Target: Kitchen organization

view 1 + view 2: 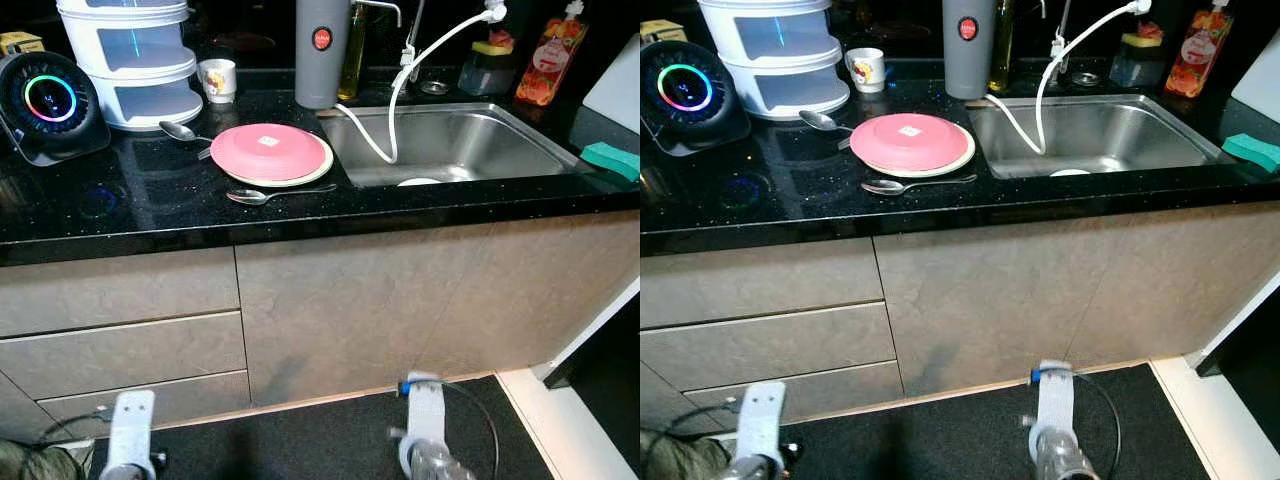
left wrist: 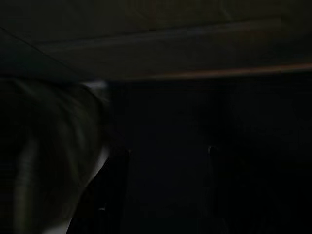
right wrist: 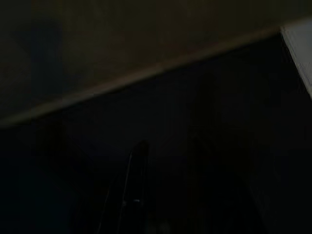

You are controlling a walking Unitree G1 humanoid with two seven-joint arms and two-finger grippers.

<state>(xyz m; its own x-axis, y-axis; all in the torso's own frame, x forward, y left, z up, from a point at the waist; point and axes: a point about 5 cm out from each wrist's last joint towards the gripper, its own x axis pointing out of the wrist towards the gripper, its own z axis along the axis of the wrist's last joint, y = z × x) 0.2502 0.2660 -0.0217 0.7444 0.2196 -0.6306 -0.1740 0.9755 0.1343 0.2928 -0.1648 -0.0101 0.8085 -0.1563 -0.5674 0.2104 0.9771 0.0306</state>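
here, round pink plate [image 1: 268, 147] atop cream plate [image 1: 318, 168], spoon [image 1: 262, 194] w/ it on black counter [image 1: 120, 205], fingers' state unclear

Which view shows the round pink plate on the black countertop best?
The right eye view: the round pink plate sits whole, left of the picture's middle. The left eye view shows it whole too, slightly lower. Both wrist views are very dark, facing cabinet and floor.

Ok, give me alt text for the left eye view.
A pink plate sits on a black counter between two spoons, left of a steel sink with a white hose. Both arms hang low before the grey cabinets.
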